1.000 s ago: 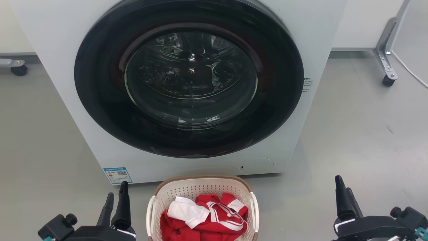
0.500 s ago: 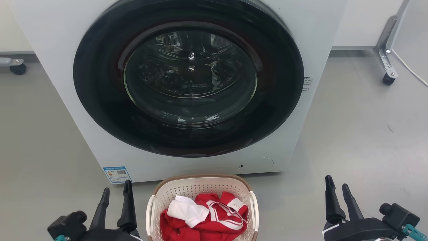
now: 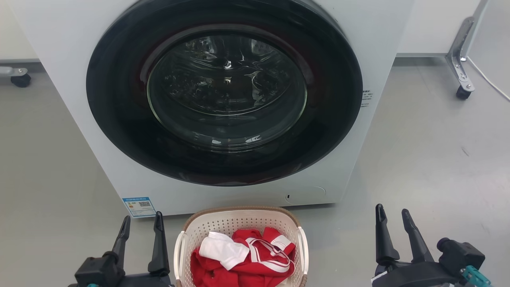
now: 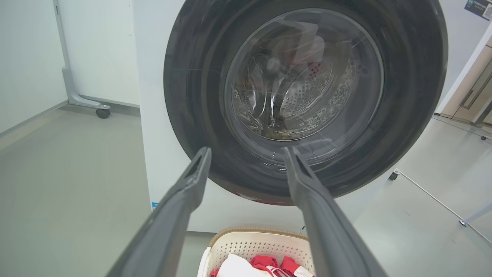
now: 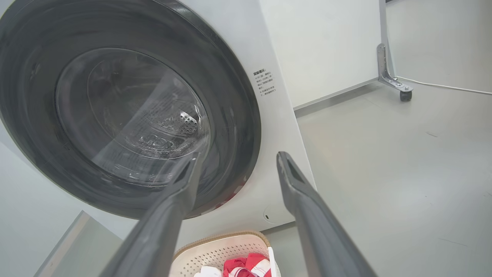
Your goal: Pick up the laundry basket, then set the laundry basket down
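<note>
- On the grey floor (image 3: pixel 438 159), right in front of the washer (image 3: pixel 59 79): the basket (image 3: pixel 239 223), upright. Its far rim is close to the washer's base; I cannot tell whether they touch.
- In the basket: red clothes (image 3: pixel 247 271) with white stripes, and a white piece (image 3: pixel 223 251) lying on top toward the robot's left.
- Handles (image 3: pixel 177 255) (white loops, one per side) stand clear of both grippers.
- Left gripper (image 3: pixel 142 217): low in the head view, just beside the basket's left side but apart from it. Fingers are spread with a clear gap and hold nothing, tips toward the washer.
- Right gripper (image 3: pixel 391 209): out on the basket's right, well apart from it. Fingers are likewise spread and empty, tips toward the washer.
- Left wrist view: the two fingers frame the lower part of the round door (image 3: pixel 225 87). The basket sits at the bottom edge between them.
- Right wrist view: fingers are parted over the door's right edge and the white front panel. The basket is at the bottom, nearer the left finger.
- Door shut: a dark ring around clear glass, with the steel drum visible behind.
- Blue label (image 3: pixel 138 205) at the washer's lower left corner, near the left gripper's tips.
- Caster (image 3: pixel 462 92) of a metal frame on the floor at far right.
</note>
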You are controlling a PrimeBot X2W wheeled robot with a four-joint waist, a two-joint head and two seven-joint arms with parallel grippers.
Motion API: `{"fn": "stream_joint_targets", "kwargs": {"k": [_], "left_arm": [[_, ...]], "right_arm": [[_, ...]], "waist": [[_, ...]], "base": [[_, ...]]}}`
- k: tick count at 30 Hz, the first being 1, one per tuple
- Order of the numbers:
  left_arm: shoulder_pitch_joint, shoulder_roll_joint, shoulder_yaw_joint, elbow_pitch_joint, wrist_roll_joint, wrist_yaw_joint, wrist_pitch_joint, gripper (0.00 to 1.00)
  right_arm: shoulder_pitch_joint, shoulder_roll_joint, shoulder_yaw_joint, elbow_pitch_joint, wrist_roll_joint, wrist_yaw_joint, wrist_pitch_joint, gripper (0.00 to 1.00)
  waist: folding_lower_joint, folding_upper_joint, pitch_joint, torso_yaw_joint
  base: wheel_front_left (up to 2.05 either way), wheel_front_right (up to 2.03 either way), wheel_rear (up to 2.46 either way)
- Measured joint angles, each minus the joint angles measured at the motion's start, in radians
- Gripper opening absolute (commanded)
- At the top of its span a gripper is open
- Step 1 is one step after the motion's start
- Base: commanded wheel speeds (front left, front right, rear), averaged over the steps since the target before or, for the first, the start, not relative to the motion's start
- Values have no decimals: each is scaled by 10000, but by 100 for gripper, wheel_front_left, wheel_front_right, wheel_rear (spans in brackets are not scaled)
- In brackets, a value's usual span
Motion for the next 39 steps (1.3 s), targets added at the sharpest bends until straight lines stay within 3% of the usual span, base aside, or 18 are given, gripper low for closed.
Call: {"fn": "stream_joint_targets", "kwargs": {"k": [22,39], "left_arm": [[384,4,-418,-715,3731,552,-834,100],[387,4,-418,-727,3799,552,-840,100]], "right_arm": [[161,-42,600,-803,-3388,-554,-828,100],[163,-46,637,-867,-3455,-560,-830,100]], "waist": [[0,0,120,-25],[0,0,200,-7]], "base": [[0,0,0],[0,0,0]]}}
